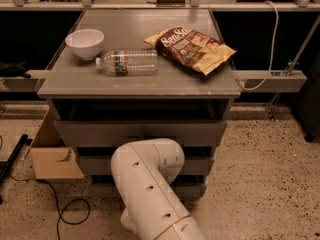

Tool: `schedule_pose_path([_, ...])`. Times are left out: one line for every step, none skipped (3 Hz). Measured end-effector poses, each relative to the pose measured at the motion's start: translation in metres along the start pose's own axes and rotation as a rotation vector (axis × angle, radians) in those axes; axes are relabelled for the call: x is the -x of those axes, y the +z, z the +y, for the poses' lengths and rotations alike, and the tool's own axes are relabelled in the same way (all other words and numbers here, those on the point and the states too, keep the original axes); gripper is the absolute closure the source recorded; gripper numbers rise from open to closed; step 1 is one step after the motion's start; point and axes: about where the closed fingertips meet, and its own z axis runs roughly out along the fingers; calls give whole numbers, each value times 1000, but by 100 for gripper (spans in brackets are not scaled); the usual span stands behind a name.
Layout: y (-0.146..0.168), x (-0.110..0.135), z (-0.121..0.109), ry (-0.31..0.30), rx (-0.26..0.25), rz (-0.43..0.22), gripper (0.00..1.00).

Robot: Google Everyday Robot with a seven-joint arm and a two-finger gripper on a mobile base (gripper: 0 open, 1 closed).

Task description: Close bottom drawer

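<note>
The grey cabinet (140,84) has three drawers. The bottom drawer (194,189) is the lowest grey front, just above the floor; only its left and right ends show. My white arm (150,184) rises from the lower edge and bends toward the cabinet, covering the middle of the lower two drawers and the knob. My gripper is hidden behind the arm's elbow, somewhere in front of the lower drawers. The top drawer front (100,133) stands slightly out from the cabinet.
On the cabinet top lie a white bowl (85,43), a plastic bottle (127,62) on its side and a brown chip bag (192,48). A cardboard box (52,156) and a black cable (65,209) are on the floor at left. Speckled floor extends to the right.
</note>
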Motion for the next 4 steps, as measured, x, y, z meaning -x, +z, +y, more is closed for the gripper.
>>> schedule_pose_path([0, 7, -5, -10, -71, -28, 100])
schedule_pose_path([-1, 15, -11, -2, -108, -25, 100])
schedule_pose_path([-1, 15, -11, -2, -108, -24, 100])
schedule_pose_path([-1, 15, -11, -2, -108, -24, 81])
